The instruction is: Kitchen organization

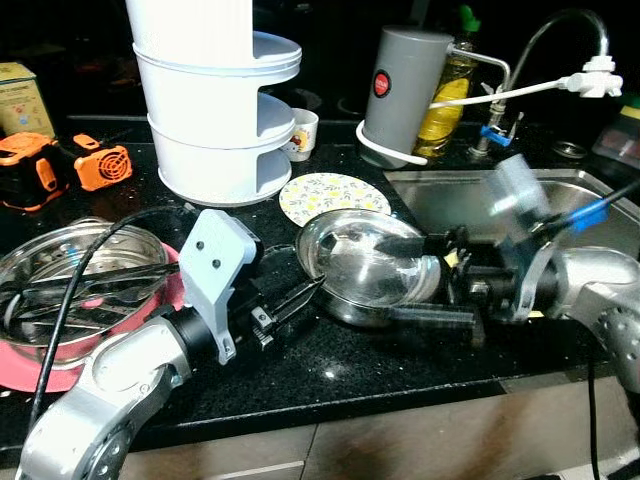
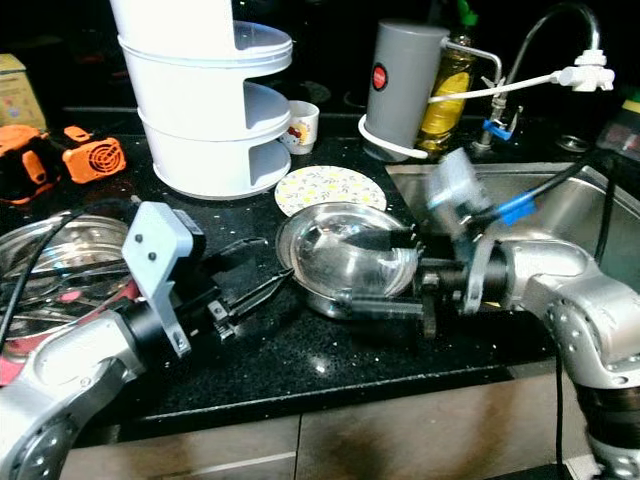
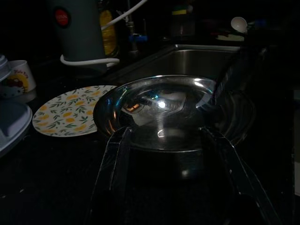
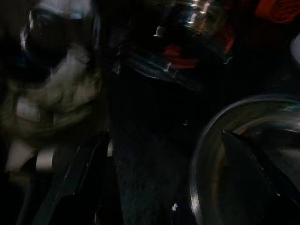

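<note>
The black table (image 1: 400, 365) carries a steel bowl (image 1: 365, 262) between both claws. The right claw (image 1: 415, 282) straddles its rim, spread, one finger inside, one outside. The left claw (image 1: 300, 295), released, points at its near side.

Orange fan (image 1: 102, 166) near a yellow box (image 1: 24, 98) on the counter (image 1: 330, 370).

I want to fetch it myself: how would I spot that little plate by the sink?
Find the steel sink on the black counter. Just left of it, behind the shiny steel bowl, lies the plate. It alone is flat, white and patterned with yellow flowers.
</note>
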Robot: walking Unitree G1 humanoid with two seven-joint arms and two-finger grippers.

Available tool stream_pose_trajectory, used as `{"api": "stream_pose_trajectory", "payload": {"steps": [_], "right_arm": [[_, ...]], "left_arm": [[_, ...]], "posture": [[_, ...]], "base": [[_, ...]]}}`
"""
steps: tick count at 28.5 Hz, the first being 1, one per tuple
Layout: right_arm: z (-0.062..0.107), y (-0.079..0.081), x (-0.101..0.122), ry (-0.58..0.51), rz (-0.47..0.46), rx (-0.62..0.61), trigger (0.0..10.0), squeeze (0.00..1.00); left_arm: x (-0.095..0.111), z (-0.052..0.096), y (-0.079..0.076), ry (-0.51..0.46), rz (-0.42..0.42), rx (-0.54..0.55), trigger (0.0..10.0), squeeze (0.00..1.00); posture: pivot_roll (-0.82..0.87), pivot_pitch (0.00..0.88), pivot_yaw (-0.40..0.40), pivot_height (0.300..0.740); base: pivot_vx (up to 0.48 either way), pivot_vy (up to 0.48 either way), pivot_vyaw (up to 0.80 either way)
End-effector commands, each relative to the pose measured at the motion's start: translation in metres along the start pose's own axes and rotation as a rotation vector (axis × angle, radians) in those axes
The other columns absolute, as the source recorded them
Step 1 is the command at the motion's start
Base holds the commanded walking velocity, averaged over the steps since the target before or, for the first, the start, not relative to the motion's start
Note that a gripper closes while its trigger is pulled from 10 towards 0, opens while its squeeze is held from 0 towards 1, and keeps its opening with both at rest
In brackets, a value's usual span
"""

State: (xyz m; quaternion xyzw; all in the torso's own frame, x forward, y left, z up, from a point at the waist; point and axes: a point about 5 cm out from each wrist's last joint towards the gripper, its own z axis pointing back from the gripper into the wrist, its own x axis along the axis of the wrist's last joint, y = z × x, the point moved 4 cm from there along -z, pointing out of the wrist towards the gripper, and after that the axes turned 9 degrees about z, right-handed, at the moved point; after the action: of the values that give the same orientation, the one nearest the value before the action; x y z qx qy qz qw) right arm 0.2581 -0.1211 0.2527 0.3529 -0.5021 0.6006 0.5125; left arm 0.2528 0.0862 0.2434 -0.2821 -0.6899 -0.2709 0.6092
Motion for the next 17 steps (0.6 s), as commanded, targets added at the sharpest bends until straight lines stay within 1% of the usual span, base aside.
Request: {"api": "stream_pose_trajectory", "payload": {"steps": [1,2,3,5,6,7,8,9,12,15,16,17], "right_arm": [[-0.003,0.004,-0.003,0.048,0.02,0.024,10.0,0.0],[-0.005,0.005,-0.005,0.073,0.027,0.036,10.0,0.0],[-0.005,0.005,-0.005,0.073,0.027,0.036,10.0,0.0],[-0.008,0.006,-0.015,0.169,0.054,0.042,10.0,0.0],[-0.01,0.004,-0.029,0.281,0.08,0.03,10.0,0.0],[-0.01,0.004,-0.029,0.281,0.08,0.03,10.0,0.0],[-0.01,0.0,-0.037,0.341,0.091,0.002,10.0,0.0],[-0.01,0.0,-0.037,0.341,0.091,0.002,10.0,0.0],[-0.007,-0.007,-0.047,0.424,0.109,-0.035,10.0,0.0],[-0.006,-0.008,-0.049,0.445,0.114,-0.039,10.0,0.0],[-0.005,-0.009,-0.049,0.452,0.119,-0.039,0.0,0.0],[-0.004,-0.009,-0.048,0.443,0.118,-0.039,0.0,0.0]], "left_arm": [[-0.002,-0.001,-0.007,0.012,0.007,-0.03,10.0,0.0],[-0.002,-0.001,-0.008,0.012,0.009,-0.034,10.0,0.0],[-0.002,-0.001,-0.008,0.012,0.009,-0.034,10.0,0.0],[-0.004,-0.003,-0.011,0.014,0.015,-0.044,10.0,0.0],[-0.005,-0.005,-0.013,0.017,0.019,-0.05,10.0,0.0],[-0.005,-0.005,-0.013,0.017,0.019,-0.05,10.0,0.0],[-0.006,-0.006,-0.013,0.017,0.018,-0.047,10.0,0.0],[-0.006,-0.006,-0.013,0.017,0.018,-0.047,10.0,0.0],[-0.006,-0.009,-0.013,0.01,0.018,-0.043,10.0,0.0],[-0.006,-0.009,-0.013,0.008,0.018,-0.043,10.0,0.0],[-0.005,-0.01,-0.013,0.005,0.016,-0.04,10.0,0.0],[-0.005,-0.01,-0.013,0.003,0.014,-0.038,10.0,0.0]], "posture": [[0.05,0.0,-0.102,0.74],[0.05,0.0,-0.102,0.74],[0.05,0.0,-0.102,0.74],[0.05,0.0,-0.1,0.74],[0.05,0.0,-0.1,0.74],[0.05,0.0,-0.1,0.74],[0.05,0.0,-0.1,0.74],[0.05,0.0,-0.1,0.74],[0.05,0.0,-0.1,0.74],[0.04,0.0,-0.101,0.74],[0.04,0.0,-0.102,0.74],[0.04,0.0,-0.103,0.74]], "base": [[0.0,0.0,0.0],[0.0,0.0,0.0],[0.0,0.0,0.0],[0.0,0.0,0.0],[0.0,0.0,0.0],[0.0,0.0,0.0],[0.0,0.0,0.0],[0.0,0.0,0.0],[0.0,0.0,0.0],[0.0,0.0,0.0],[0.0,0.0,0.0],[0.0,0.0,0.0]]}}
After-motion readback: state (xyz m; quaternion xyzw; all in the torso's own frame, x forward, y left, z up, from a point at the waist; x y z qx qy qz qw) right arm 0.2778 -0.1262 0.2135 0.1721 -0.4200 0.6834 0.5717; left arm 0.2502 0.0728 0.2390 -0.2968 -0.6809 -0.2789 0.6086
